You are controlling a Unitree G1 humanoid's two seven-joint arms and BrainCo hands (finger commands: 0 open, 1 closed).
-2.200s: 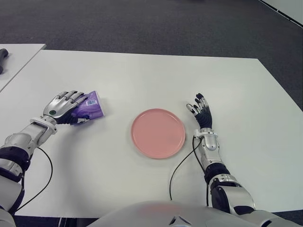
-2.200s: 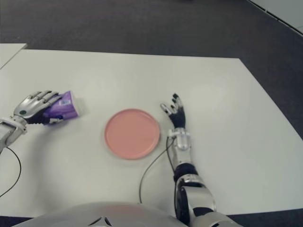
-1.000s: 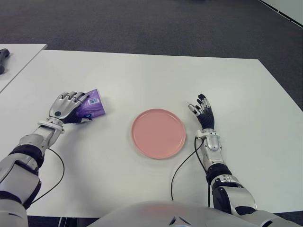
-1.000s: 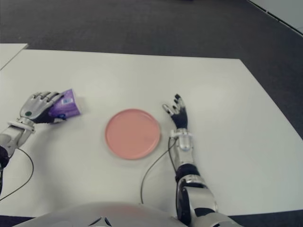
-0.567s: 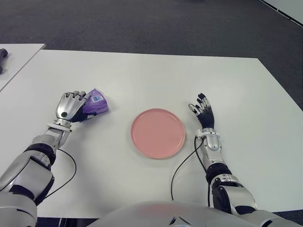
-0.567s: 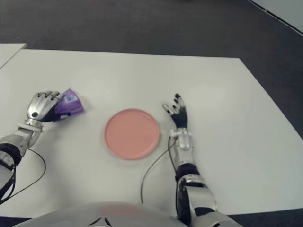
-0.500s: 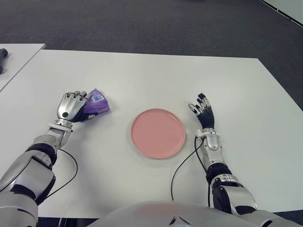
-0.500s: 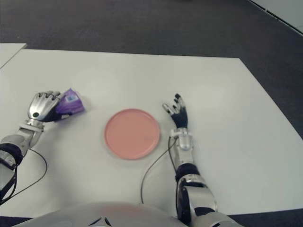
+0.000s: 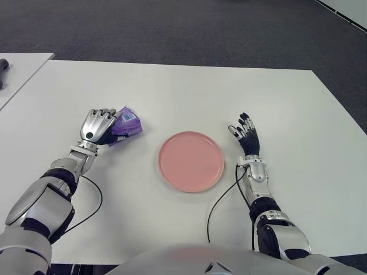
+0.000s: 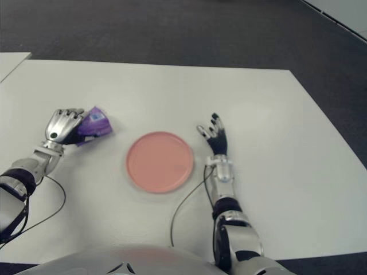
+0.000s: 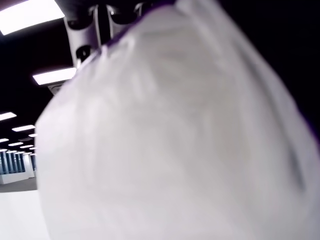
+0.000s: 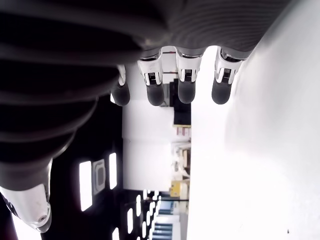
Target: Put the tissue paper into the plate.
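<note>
Left hand [image 9: 97,125] is left of the pink plate [image 9: 191,161], fingers curled round the purple tissue paper pack [image 9: 128,121], gripping it; the pack sticks out on the hand's plate side, well apart from the plate. It looks still down at the white table [image 9: 172,91], though contact is hard to judge. Left wrist view is filled by the pack's pale wrapper. Right hand [image 9: 246,137] is just right of the plate, fingers spread and relaxed, holding nothing.
</note>
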